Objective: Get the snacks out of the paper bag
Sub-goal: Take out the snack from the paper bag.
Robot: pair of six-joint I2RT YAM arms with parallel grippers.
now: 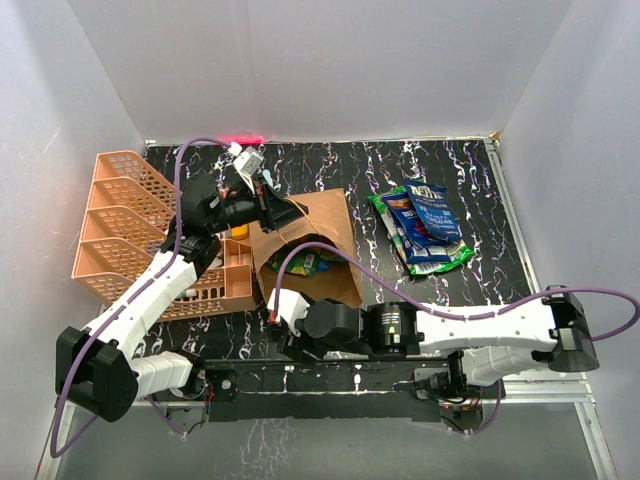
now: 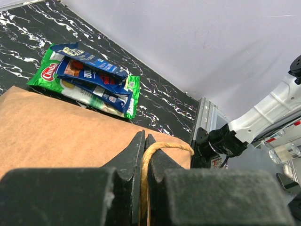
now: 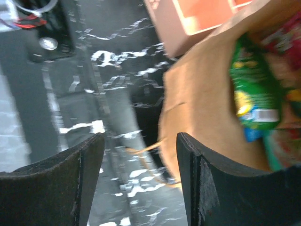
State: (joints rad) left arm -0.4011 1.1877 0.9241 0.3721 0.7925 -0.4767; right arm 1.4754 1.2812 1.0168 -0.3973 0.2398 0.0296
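overhead, paper bag [image 1: 318,222] lies beside orange tray [image 1: 118,215], brown, creased, mouth toward the arms; snacks [image 1: 425,225] piled near its right side. only left wrist view shows left gripper [image 2: 144,137] clamped tight on the twisted handle [image 2: 167,145]. right wrist view: right gripper [image 3: 141,141] jaws wide, empty, facing the counter and the bag's outer edge, glossy green packet [image 3: 254,89] inside the bag off to the right

Counter [image 1: 330,165]: glossy black marble pattern with white veins.
Organizer [image 1: 125,215]: orange plastic lattice with tiered compartments, on the counter's left side by the left wall.
Walls [image 1: 320,60]: plain white, closing the left, far and right sides.
Red light [image 1: 245,137]: small glow at the counter's far edge.
Rail [image 1: 515,225]: metal strip along the counter's right edge.
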